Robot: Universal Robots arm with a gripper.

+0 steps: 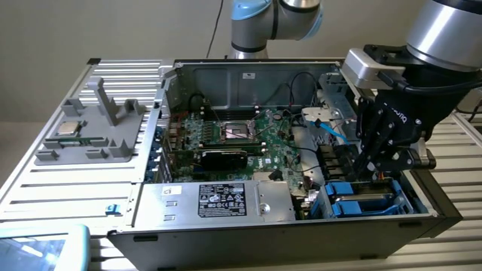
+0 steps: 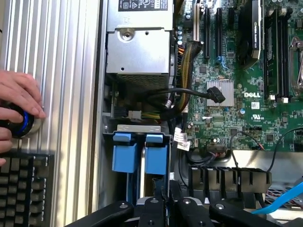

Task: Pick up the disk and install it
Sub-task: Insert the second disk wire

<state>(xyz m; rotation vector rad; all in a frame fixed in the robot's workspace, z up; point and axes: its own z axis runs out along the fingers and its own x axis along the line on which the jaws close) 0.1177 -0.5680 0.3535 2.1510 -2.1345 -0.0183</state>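
In the exterior view, an open computer case (image 1: 226, 73) lies on a slatted metal table (image 1: 60, 186). The gripper (image 1: 371, 167) reaches down into the case at the corner nearest the exterior view's right, its black fingers drawn close together over the drive bay. The disk (image 1: 362, 199), framed in its bright blue carrier, sits in that bay directly under the fingertips; whether the fingers actually clamp it cannot be told from here. The silver power-supply box (image 1: 218, 200) with its black label fills the case's near edge beside the bay, and the green motherboard (image 1: 249, 141) covers the middle. On the table beside the case, toward the exterior view's left, a grey fixture (image 1: 90, 135) carries a small square CPU chip (image 1: 69, 127).

In the wrist view, the gripper's black linkages cross the picture's lower edge, nearly closed, with the disk's blue carrier tabs (image 2: 139, 153) standing upright in the bay just beyond them. A person's hand (image 2: 19, 97) rests on a round knob (image 2: 21, 124) on the table, next to a keyboard (image 2: 23, 187).
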